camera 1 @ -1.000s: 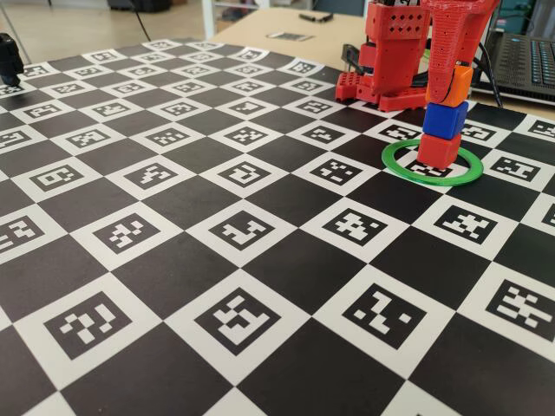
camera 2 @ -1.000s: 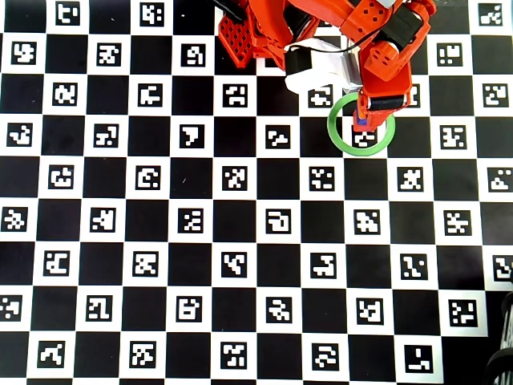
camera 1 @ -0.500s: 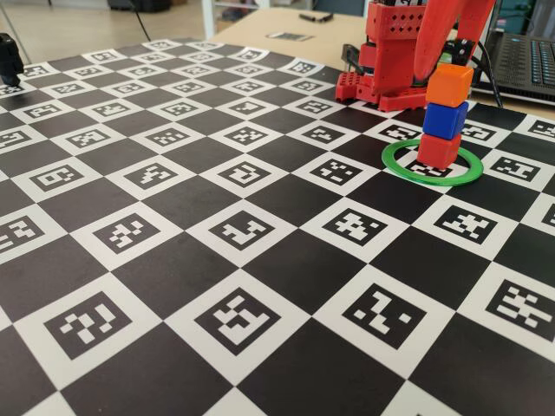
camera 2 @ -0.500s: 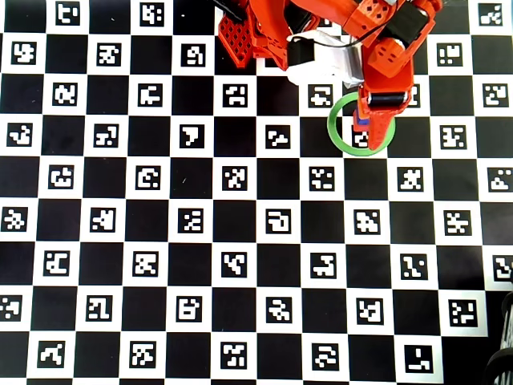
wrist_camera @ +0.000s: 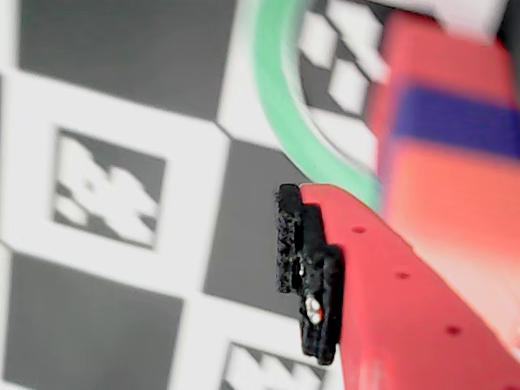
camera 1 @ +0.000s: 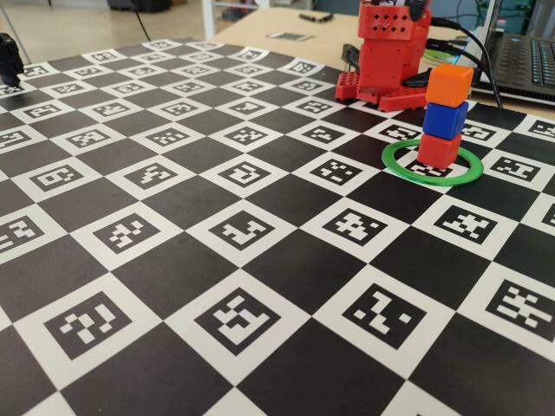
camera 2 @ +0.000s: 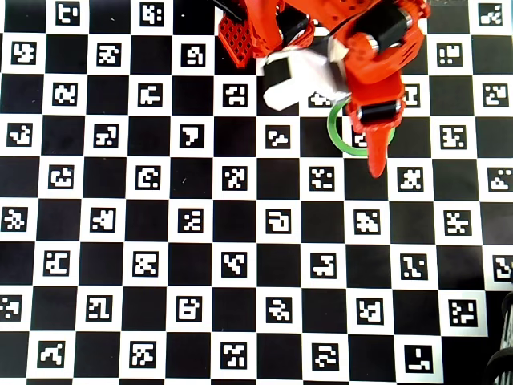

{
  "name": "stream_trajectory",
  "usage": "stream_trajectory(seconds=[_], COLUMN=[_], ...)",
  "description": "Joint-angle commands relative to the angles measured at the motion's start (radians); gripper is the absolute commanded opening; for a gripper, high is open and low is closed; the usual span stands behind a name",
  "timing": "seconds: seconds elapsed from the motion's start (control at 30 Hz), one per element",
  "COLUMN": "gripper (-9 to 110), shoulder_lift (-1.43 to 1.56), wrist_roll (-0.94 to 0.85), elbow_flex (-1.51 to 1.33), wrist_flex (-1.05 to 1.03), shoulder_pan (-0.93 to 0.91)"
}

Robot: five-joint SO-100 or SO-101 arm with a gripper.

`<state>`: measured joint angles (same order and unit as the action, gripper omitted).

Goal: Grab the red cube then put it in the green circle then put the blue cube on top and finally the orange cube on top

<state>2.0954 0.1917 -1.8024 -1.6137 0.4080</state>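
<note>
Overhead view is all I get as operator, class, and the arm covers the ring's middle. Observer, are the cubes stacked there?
Observer: Yes. The fixed view shows the red cube inside the green circle, the blue cube on it and the orange cube on top.
Operator: Is the stack straight?
Observer: Nearly; in that view each cube sits slightly right of the one below.
Operator: Is the tool touching it?
Observer: The tool does not appear beside the stack in the fixed view; the stack stands free.
</note>
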Motion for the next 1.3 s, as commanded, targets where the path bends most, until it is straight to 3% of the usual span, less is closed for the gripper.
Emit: stream_trajectory(seconds=[0.0,0.13,0.37,1.0,1.13,1.27], gripper=[39,29,-6,-6,-6,-6], shoulder_lift=[0.044,0.035,0.17,0.795,0.937,1.034], wrist_roll=[-0.198,-0.353,-0.779,-1.328,-1.376,-1.387], elbow_flex=[0.06,-0.018,-0.325,-1.218,-1.364,-1.365], wrist_flex=[0.089,0.255,0.588,1.158,1.152,0.994], shoulder_pan=[-0.221,-0.408,-0.565,-0.603,-0.612,-0.601])
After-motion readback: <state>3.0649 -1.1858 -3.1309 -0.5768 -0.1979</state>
